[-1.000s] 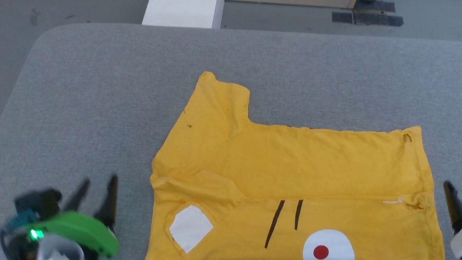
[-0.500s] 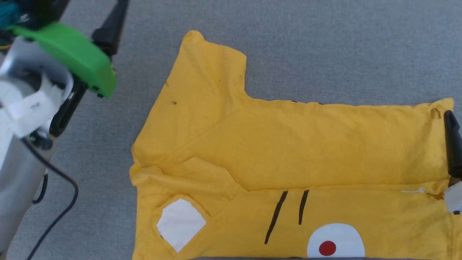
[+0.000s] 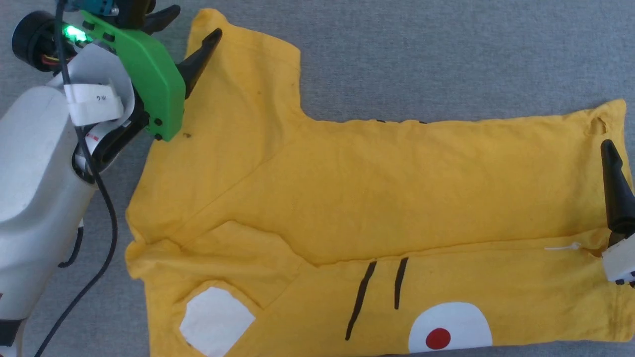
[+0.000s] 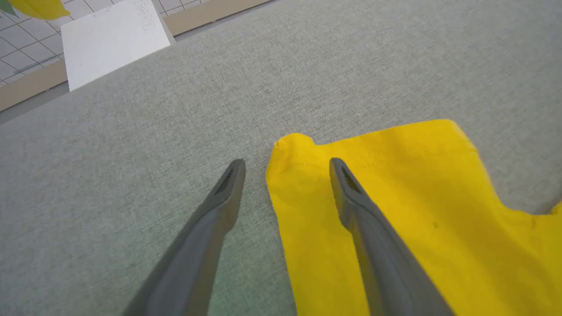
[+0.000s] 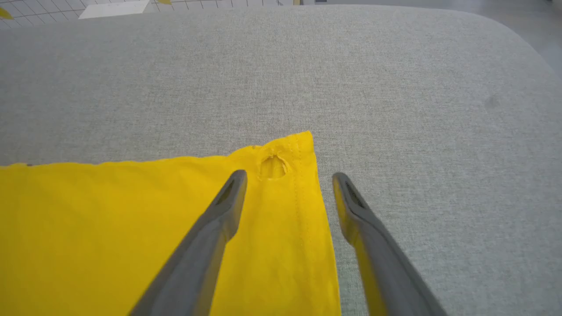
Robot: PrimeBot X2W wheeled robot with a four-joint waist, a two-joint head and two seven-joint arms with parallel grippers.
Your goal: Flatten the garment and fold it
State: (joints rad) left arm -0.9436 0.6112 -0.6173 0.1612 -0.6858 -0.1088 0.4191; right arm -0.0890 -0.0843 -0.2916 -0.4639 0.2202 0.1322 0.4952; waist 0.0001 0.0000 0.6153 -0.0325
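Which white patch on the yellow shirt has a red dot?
The round patch beside the black stripes; the angular patch farther left is plain white.

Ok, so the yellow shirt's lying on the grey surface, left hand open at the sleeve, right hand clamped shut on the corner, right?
Not quite: the right hand is open too. The right wrist view shows its fingers apart, astride a corner of the shirt, gripping nothing. The rest stands: shirt on the grey surface, left hand open at the sleeve.

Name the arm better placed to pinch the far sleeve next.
Left. The left gripper hangs open astride the sleeve edge; the right gripper, also open, straddles a hem corner of the garment at the opposite end.
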